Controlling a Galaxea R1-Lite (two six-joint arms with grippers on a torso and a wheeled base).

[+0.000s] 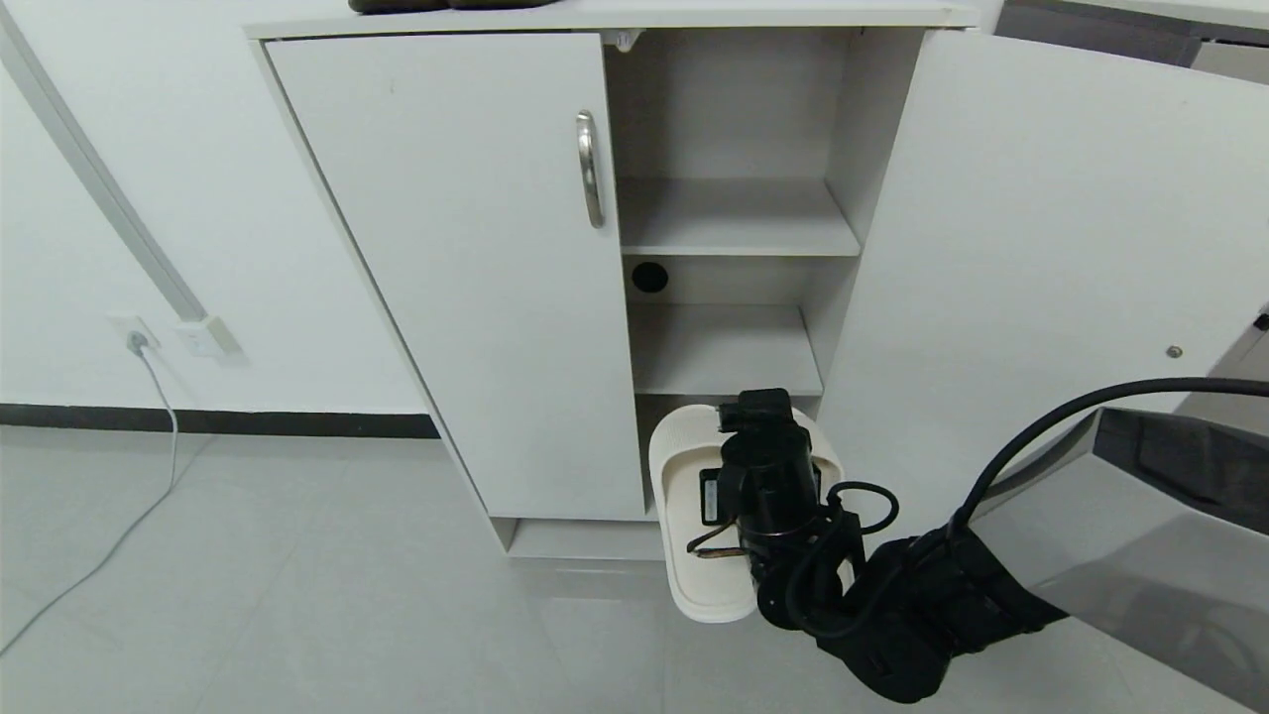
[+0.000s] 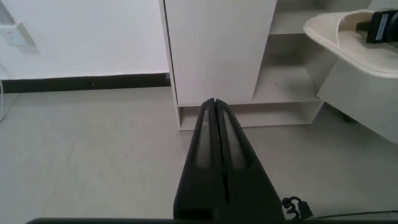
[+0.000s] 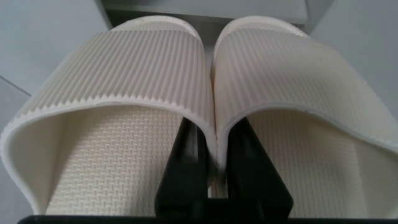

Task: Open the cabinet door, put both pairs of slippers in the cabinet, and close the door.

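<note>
A white cabinet (image 1: 456, 268) stands ahead with its left door shut and its right door (image 1: 1041, 248) swung wide open. A pair of cream ribbed slippers (image 1: 679, 476) hangs side by side in the air in front of the cabinet. My right gripper (image 3: 214, 167) is shut on the slippers (image 3: 143, 74), pinching the two inner strap edges together. The slippers (image 2: 339, 31) also appear in the left wrist view. My left gripper (image 2: 214, 109) is shut on nothing, high above the floor in front of the shut door.
Two bare shelves (image 1: 734, 213) sit above the bottom compartment. The shut door carries a metal handle (image 1: 589, 169). Dark objects (image 1: 446, 4) lie on the cabinet top. A wall socket with a grey cable (image 1: 134, 342) is at left; grey floor (image 1: 297, 595) lies open there.
</note>
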